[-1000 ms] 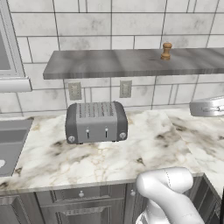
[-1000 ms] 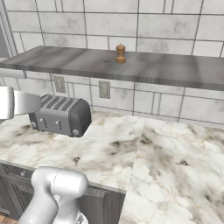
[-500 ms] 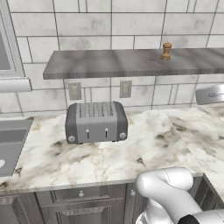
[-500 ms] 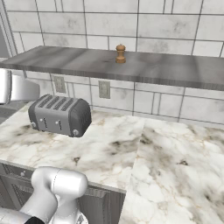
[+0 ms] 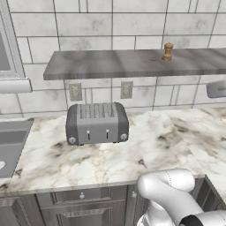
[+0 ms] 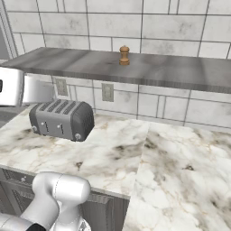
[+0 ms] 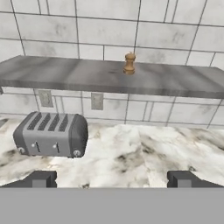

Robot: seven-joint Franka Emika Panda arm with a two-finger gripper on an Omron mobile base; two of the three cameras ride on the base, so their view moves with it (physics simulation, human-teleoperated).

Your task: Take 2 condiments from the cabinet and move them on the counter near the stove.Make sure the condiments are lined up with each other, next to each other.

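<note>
- A brown wooden shaker (image 5: 167, 51) with a knob top is seen standing upright on the long grey stone-look shelf (image 5: 110, 66), towards the shelf's back edge and close to the tiled wall (image 5: 110, 22).
- In the right base view the same shaker (image 6: 124, 55) is placed near the middle of the shelf (image 6: 171, 74); in the hand view the shaker (image 7: 129, 63) is found just right of centre on the shelf (image 7: 65, 76).
- The gripper (image 7: 112, 179) is shown at the bottom of the hand view with its two dark fingertips (image 7: 41, 179) set wide apart and nothing held between them; it is kept well away from the shaker, high above the counter.
- A grey four-slot toaster (image 5: 97, 123) is set on the marble counter (image 5: 154, 150) below the shelf, to the left of the shaker, with its front levers turned towards the cameras.
- Two wall sockets (image 5: 126, 89) are mounted on the tiles between shelf and counter, behind the toaster.
- Grey panelled drawers (image 5: 81, 207) are visible under the counter's front edge.
- The robot's white arm (image 5: 170, 194) is seen rising at the lower right of the left base view, in front of the counter.
</note>
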